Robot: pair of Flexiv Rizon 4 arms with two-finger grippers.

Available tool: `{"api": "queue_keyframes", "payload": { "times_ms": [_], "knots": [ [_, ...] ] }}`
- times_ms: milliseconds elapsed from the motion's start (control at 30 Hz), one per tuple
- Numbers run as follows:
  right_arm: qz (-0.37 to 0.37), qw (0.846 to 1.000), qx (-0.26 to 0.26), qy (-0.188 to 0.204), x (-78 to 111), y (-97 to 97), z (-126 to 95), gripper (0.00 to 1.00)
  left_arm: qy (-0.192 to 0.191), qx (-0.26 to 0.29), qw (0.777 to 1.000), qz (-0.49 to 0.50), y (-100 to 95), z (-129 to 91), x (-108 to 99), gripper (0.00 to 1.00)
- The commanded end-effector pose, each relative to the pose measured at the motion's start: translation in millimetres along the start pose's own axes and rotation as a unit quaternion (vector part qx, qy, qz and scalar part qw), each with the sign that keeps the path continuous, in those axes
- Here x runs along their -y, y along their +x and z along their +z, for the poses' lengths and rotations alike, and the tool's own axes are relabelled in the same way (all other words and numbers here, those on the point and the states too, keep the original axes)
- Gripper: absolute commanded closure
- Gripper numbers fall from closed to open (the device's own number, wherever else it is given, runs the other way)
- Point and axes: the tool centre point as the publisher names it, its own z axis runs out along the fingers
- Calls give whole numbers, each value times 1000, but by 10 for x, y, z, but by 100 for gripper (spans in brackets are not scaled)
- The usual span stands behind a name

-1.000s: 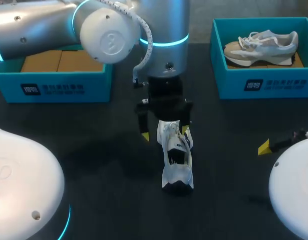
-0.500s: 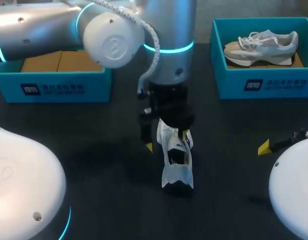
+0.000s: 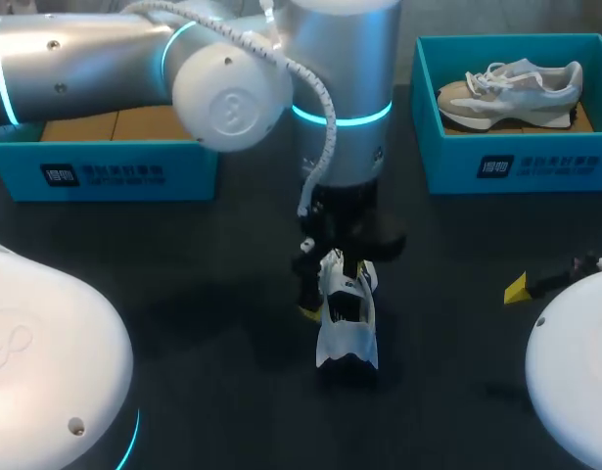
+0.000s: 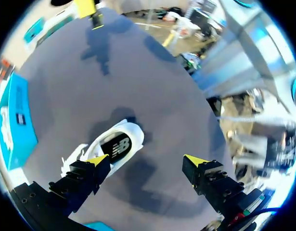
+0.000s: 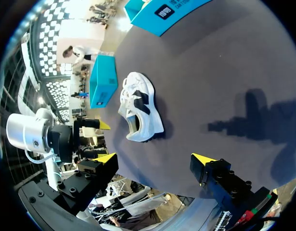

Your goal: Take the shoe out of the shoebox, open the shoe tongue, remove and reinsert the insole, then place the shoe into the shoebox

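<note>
Near us our right gripper (image 5: 155, 159) rests empty, fingers apart. The white shoe (image 3: 347, 318) stands on the table (image 3: 183, 294), our left gripper (image 4: 148, 161) spread above its far end, the shoebox (image 3: 105, 162) beyond. We judge tongue opening is in hand; next, this gripper must pinch the tongue.

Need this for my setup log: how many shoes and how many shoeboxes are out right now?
Shoes: 2 (white-and-black sneaker on the dark table; grey-and-beige sneaker inside the right teal cardboard shoebox)
Shoeboxes: 2 (that one and the left teal cardboard shoebox)
Total: 4
</note>
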Motion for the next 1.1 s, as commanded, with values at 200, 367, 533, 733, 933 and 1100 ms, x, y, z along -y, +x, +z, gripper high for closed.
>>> {"api": "queue_keyframes", "payload": {
  "times_ms": [200, 367, 533, 733, 933, 1100],
  "knots": [
    [1, 1000, 2, -5, 69, 8, -33, 0, -38, 56, 987, -143, 66, 168, 90, 0],
    [1, 1000, 2, -5, 69, 8, -33, 0, -38, 56, 987, -143, 66, 168, 90, 0],
    [1, 1000, 2, -5, 69, 8, -33, 0, -38, 56, 987, -143, 66, 168, 90, 0],
    [1, 1000, 2, -5, 69, 8, -33, 0, -16, 54, 988, -146, -4, 346, 143, 0],
    [1, 1000, 2, -5, 69, 8, -33, 0, -12, 56, 982, -177, -59, 498, 155, 0],
    [1, 1000, 2, -5, 69, 8, -33, 0, -17, 56, 979, -195, -62, 610, 185, 0]
  ]
}}
